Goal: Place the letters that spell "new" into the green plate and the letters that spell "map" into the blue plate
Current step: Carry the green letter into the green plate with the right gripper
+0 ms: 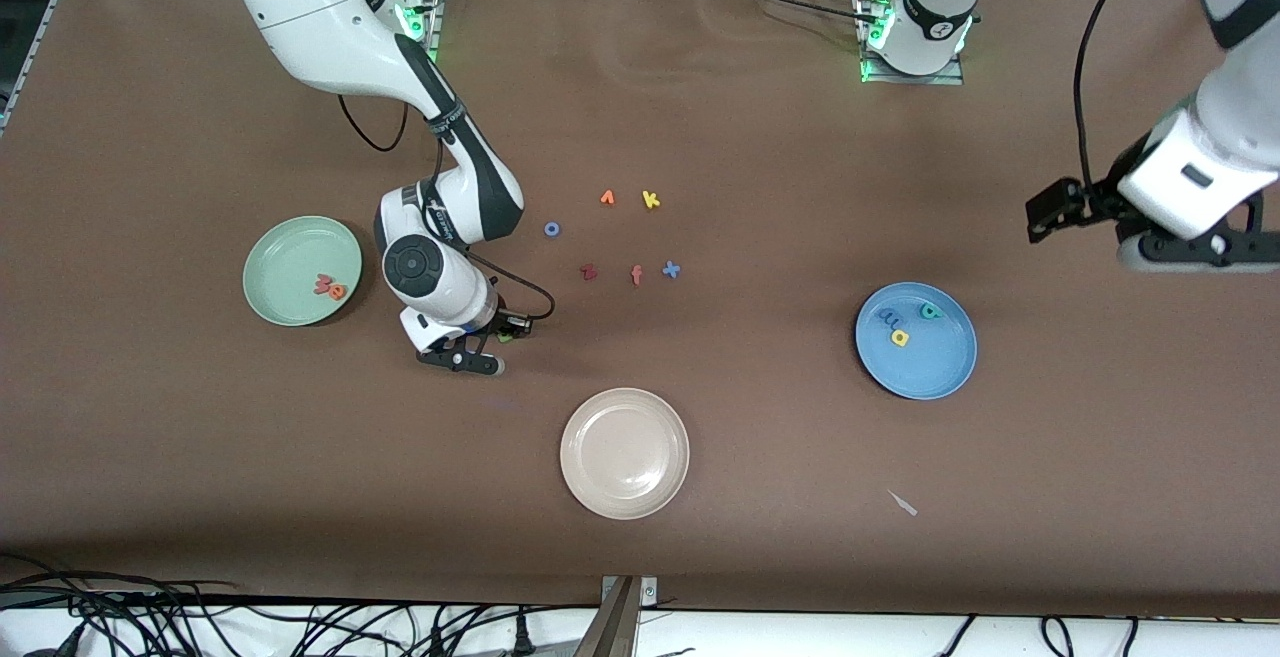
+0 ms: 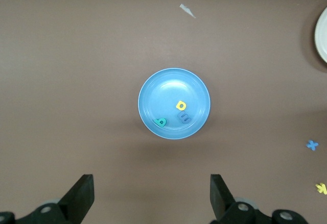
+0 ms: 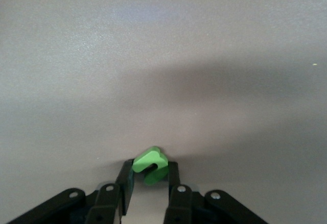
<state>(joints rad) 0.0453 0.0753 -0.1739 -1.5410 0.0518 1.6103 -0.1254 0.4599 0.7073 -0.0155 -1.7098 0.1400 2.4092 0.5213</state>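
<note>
Barely visible from the front: green n (image 3: 149,165), tucked under the right claw (image 3: 149,175) and showing there only as a speck (image 1: 506,337). Clamped between the two fingertips (image 3: 125,175) in the right wrist view, tilted, low at the surface (image 1: 760,137) between the green plate (image 1: 268,259) and the beige plate (image 1: 600,477). Salmon w (image 1: 322,283) and orange e (image 1: 337,291) touching in the green plate, shapes hard to read. Blue m (image 1: 888,317), teal p (image 1: 930,311) and yellow a (image 1: 900,338) in the blue plate (image 1: 940,372). Right arm bent down steeply from its base, wrist turned toward the front camera. Left claw (image 2: 152,196) spread wide, empty, waiting high over the left arm's end of the surface, its tips inside the frame.
</note>
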